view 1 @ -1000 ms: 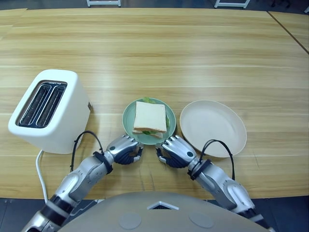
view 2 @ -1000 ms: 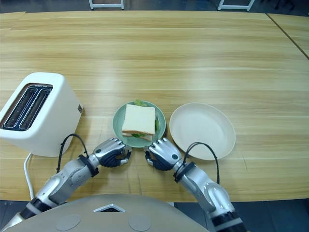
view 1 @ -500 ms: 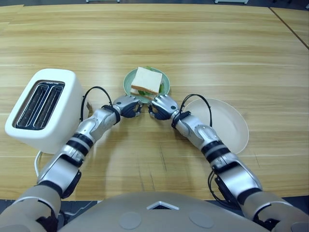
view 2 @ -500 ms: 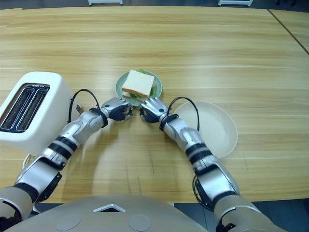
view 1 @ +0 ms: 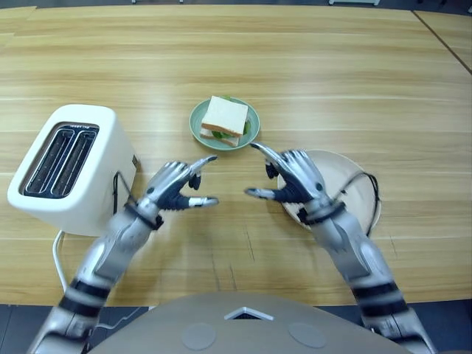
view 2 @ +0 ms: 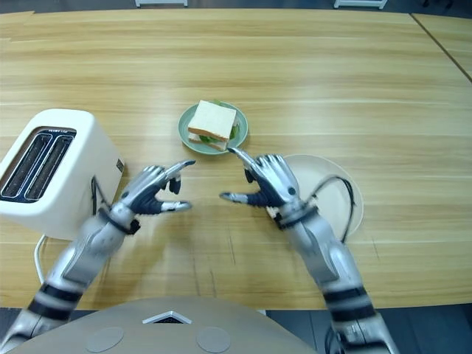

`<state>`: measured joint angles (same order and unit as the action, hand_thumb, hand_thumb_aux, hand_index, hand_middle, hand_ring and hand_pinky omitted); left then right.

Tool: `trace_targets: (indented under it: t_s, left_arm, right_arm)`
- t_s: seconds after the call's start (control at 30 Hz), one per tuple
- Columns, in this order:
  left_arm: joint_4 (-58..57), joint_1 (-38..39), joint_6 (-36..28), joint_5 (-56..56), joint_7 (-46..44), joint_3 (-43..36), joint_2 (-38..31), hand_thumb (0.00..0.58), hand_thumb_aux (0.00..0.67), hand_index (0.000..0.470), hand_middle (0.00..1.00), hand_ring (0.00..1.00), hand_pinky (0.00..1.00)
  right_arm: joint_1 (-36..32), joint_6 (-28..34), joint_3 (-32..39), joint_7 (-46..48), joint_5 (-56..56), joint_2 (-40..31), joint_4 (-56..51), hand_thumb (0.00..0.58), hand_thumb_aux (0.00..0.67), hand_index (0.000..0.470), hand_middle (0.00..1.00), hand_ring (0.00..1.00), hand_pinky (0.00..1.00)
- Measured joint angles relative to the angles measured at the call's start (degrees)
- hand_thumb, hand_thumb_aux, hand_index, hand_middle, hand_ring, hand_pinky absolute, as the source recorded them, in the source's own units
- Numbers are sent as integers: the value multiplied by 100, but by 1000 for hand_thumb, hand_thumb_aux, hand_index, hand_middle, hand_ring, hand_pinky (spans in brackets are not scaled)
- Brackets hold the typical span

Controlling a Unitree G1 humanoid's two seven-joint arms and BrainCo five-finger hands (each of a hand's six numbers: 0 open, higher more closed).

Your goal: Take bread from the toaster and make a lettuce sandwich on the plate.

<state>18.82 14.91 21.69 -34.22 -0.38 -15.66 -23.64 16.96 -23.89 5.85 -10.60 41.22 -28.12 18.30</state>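
Green small plate (view 1: 253,122) is set on the wooden table (view 1: 332,66), straight ahead of the two hands and on the line between them; the sandwich (view 1: 225,116) is carried on it, white slice on top, lettuce (view 1: 244,128) seen at the edge; the task is judged as good as done, with nothing left to be stacked. Left hand (view 1: 171,188) is held above the table with fingers spread wide, nothing gripped; right hand (view 1: 293,177) is likewise spread wide and empty, hung over the left part of the cream plate (view 1: 343,166). Both hands are clear of the green plate, palms turned inward; the sandwich lies forward of both, a little right of the left hand and a little left of the right; distance is judged about equal, the right fingertips perhaps marginally nearer. No clear long axis is offered by the sandwich; it is near square, corners turned slightly off the table edge. Toaster (view 1: 70,166) is stood at the left, just beside the left forearm; no bread is seen rising from its slots. A pull-back is judged likelier than a reach.
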Motion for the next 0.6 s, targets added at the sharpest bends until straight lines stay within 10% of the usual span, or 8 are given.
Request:
trace_targets:
  t_s: [0.17, 0.6]
  left_arm:
    - [1480, 2385, 940, 682, 740, 621, 212, 0, 0, 0, 0, 0, 0]
    - [1756, 2723, 1346, 869, 713, 1065, 599, 0, 0, 0, 0, 0, 0]
  right_arm:
    - [2329, -984, -1147, -587, -921, 348, 1322, 0, 0, 0, 0, 0, 0]
    - [2488, -1529, -1627, -321, -956, 753, 1464, 0, 0, 0, 0, 0, 0]
